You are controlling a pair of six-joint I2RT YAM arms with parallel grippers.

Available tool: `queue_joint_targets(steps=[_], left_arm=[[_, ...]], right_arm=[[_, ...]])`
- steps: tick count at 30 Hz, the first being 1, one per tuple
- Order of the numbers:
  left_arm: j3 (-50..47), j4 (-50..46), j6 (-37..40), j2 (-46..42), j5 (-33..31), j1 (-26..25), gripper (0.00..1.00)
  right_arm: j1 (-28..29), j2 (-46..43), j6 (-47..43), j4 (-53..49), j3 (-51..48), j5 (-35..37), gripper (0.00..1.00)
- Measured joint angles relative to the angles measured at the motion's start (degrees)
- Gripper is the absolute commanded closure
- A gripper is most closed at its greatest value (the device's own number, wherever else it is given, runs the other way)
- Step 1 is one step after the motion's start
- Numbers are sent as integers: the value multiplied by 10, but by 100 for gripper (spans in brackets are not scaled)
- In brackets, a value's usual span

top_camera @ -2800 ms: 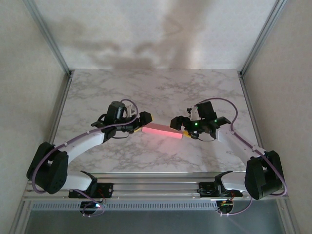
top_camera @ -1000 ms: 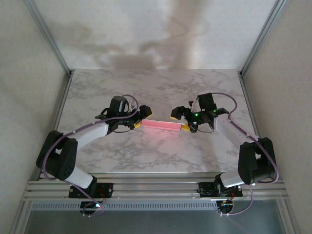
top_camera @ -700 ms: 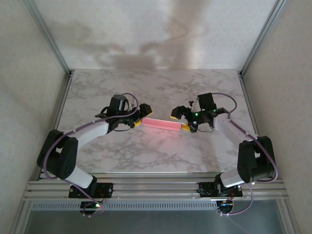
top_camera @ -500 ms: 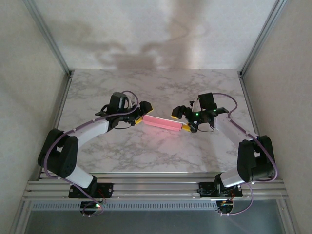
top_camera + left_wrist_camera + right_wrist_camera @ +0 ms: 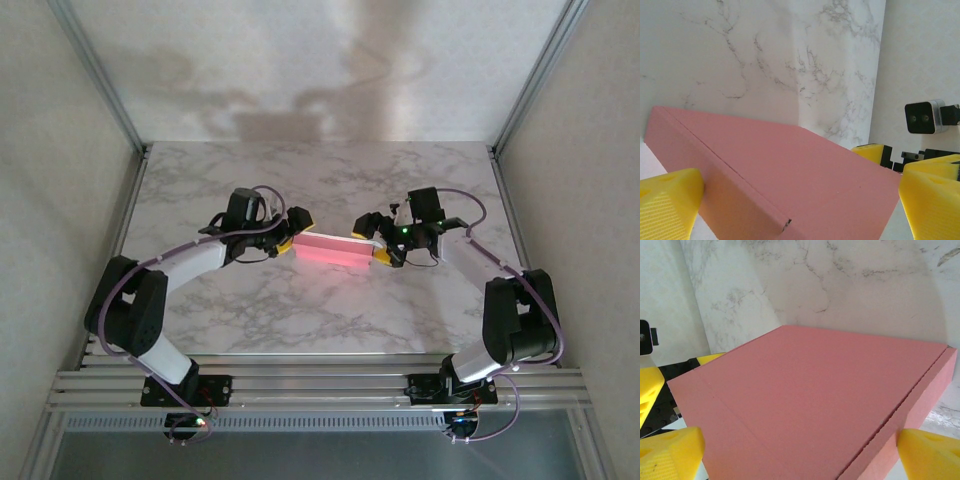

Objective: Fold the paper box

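Stock on your marbled white surface [image 5: 300, 320]: one flat pink card paper box [image 5: 330, 249], ends between your left fingers [image 5: 667, 200] and right fingers [image 5: 927, 452], both pairs spread.

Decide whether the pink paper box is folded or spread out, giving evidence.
Folded: the pink paper box shows a closed top and side walls; no flaps lie spread.

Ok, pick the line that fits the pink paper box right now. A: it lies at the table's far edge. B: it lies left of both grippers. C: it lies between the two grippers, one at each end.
C: in the top view the paper box spans the gap from the left gripper to the right gripper.
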Motion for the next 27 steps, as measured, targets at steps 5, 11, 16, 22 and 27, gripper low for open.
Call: queue_joint_targets(steps=[5, 11, 16, 22, 27], left_arm=[[21, -2, 2, 16, 2, 1, 1], [34, -4, 7, 28, 4, 4, 1], [40, -7, 12, 36, 6, 5, 1], [46, -10, 13, 38, 8, 10, 1], [48, -9, 13, 38, 9, 11, 1]], right_arm=[[-3, 3, 0, -1, 2, 0, 1], [-8, 6, -5, -5, 11, 2, 1], [-13, 11, -14, -14, 23, 2, 1], [-15, 21, -18, -16, 26, 3, 1], [-15, 21, -18, -15, 26, 2, 1]])
